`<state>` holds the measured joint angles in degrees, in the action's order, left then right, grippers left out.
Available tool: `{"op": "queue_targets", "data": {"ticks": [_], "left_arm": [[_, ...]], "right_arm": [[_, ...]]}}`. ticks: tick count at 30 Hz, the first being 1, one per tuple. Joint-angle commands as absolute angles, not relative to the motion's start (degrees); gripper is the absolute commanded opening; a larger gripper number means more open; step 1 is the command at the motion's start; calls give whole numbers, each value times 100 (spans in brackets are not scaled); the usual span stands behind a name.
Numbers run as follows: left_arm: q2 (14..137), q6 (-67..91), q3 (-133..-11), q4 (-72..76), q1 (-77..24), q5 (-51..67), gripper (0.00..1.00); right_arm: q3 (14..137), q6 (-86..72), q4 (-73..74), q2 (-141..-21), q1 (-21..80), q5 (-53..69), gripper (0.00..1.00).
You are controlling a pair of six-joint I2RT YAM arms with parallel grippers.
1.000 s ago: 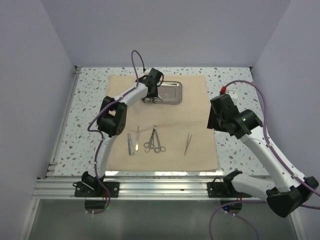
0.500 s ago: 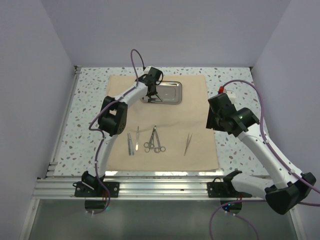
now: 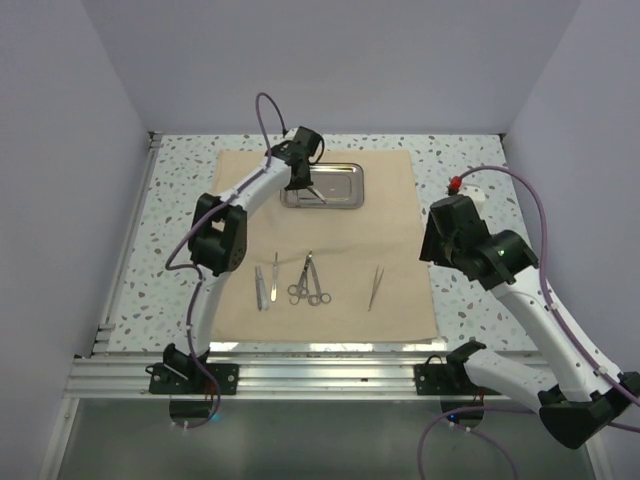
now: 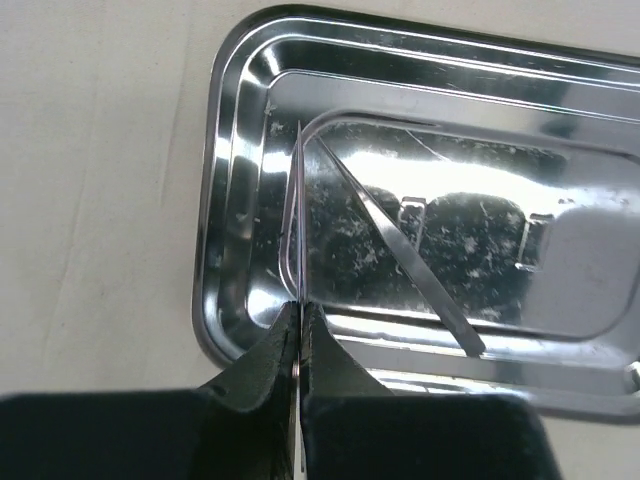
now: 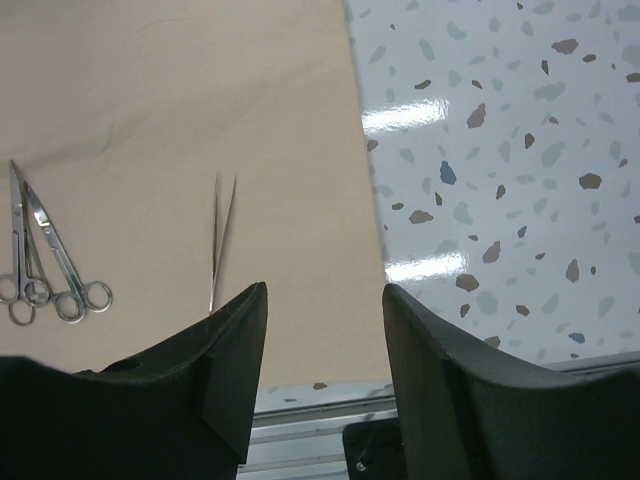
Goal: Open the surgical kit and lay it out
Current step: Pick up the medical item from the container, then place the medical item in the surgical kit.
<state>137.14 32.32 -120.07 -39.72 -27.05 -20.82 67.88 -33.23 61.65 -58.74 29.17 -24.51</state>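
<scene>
The beige cloth wrap (image 3: pixel 390 260) lies spread flat, with the shiny steel tray (image 3: pixel 352 170) at its far end. My left gripper (image 3: pixel 302 185) (image 4: pixel 300 305) hangs over the tray's left part (image 4: pixel 225 200), shut on slim silver tweezers (image 4: pixel 400 260); a separate instrument slants away across the tray floor. On the cloth's near half lie two scalpel handles (image 3: pixel 260 285), two ring-handled scissors (image 3: pixel 308 280) (image 5: pixel 45 255) and another pair of tweezers (image 3: pixel 375 287) (image 5: pixel 222 235). My right gripper (image 3: pixel 435 240) (image 5: pixel 325 290) hovers open above the cloth's right edge, with nothing between its fingers.
Speckled tabletop (image 5: pixel 500 150) surrounds the cloth. An aluminium rail (image 3: pixel 320 375) runs along the near edge by the arm bases. Plain walls close in the left, back and right sides.
My left gripper has shut on the tweezers in the tray and shifted slightly toward the tray's far left. The right arm has drawn a little to the right.
</scene>
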Motion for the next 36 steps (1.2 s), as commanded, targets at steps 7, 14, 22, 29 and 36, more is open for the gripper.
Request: {"op": "queue_targets", "data": {"ticks": [7, 14, 22, 29, 36], "left_arm": [[11981, 3822, -11199, -4860, -3627, -1661, 0], [11382, 4446, -9731, -4089, -5158, -1504, 0], [11619, 5150, -9079, -3498, -6020, -1450, 0], [11997, 5300, -9158, -3331, -6275, -1406, 0], [12217, 5370, -9571, -3524, -6390, -1424, 41]], "right_arm": [[6574, -3226, 5924, -5221, 2883, -2285, 54], [6328, -3269, 6020, -4817, 2892, -2233, 53], [6354, -3331, 6521, -4325, 2883, -2294, 53], [6416, -3314, 6987, -3991, 2883, -2435, 53], [6530, -3270, 7066, -3964, 2883, -2505, 54]]}}
